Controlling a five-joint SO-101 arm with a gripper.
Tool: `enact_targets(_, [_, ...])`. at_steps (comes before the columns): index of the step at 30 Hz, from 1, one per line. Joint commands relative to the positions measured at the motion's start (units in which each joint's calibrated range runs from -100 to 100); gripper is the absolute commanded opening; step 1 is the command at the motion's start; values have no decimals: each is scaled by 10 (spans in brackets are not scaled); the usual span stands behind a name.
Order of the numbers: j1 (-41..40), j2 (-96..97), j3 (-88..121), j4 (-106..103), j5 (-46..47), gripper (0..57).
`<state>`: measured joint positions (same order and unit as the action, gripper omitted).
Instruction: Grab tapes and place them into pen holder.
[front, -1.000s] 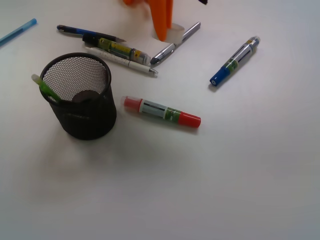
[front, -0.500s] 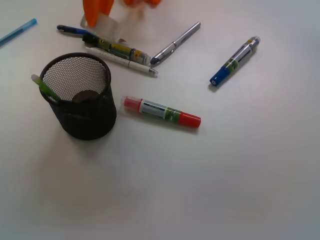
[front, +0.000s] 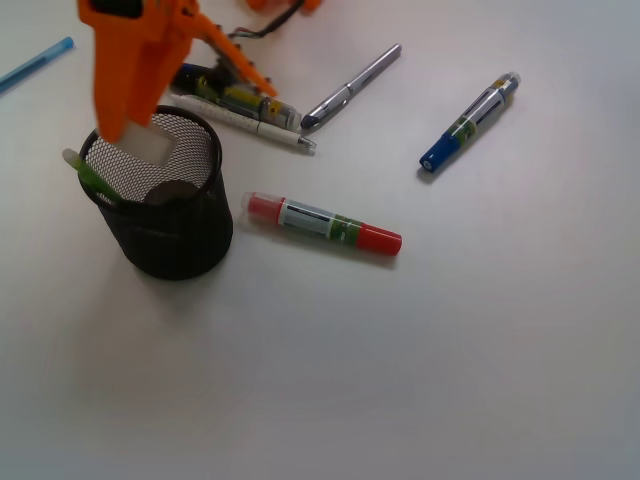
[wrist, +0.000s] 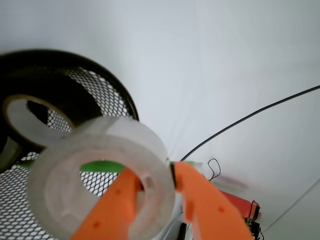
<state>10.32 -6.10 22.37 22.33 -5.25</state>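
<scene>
The white table (front: 420, 360) fills the front view, and on it, at about 9 o'clock from the centre, stands the black mesh pen holder (front: 175, 235), upright, with a green pen (front: 90, 178) leaning against its left rim and a dark tape roll (front: 172, 191) lying on its floor. Above the holder's mouth, toward 11 o'clock, hangs the orange gripper (front: 135, 135), its fingers pinched on the wall of a translucent whitish tape roll (front: 150, 147); the wrist view shows one orange finger (wrist: 112, 210) inside the ring and the other outside it, with the whitish roll (wrist: 65, 185) held over the open holder (wrist: 112, 100). Deeper inside the holder in that view lies another roll with a pale inner face (wrist: 30, 125). Right of the holder, near the centre, a red marker (front: 325, 224) lies flat, pointing from 10 toward 4 o'clock. At 2 o'clock a blue marker (front: 470, 122) lies well apart from the rest. At 12 o'clock a silver pen (front: 352, 86) slants beside a cluster of pens (front: 245, 110) that is partly covered by the arm. A light blue pen (front: 35, 62) sits at the far 10 o'clock edge.
</scene>
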Motion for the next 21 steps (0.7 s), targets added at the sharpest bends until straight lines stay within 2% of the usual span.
enact_targets(1, [6, -3, -3, 16, -1, 3])
enact_targets(5, [9, -3, -3, 44, -1, 8])
enact_targets(7, [11, -4, -5, 65, -1, 45])
enact_targets(12, [10, -4, -1, 75, -27, 310])
enact_targets(14, [8, -4, -2, 76, -28, 375])
enact_targets(21, [9, -7, -11, 92, -28, 390])
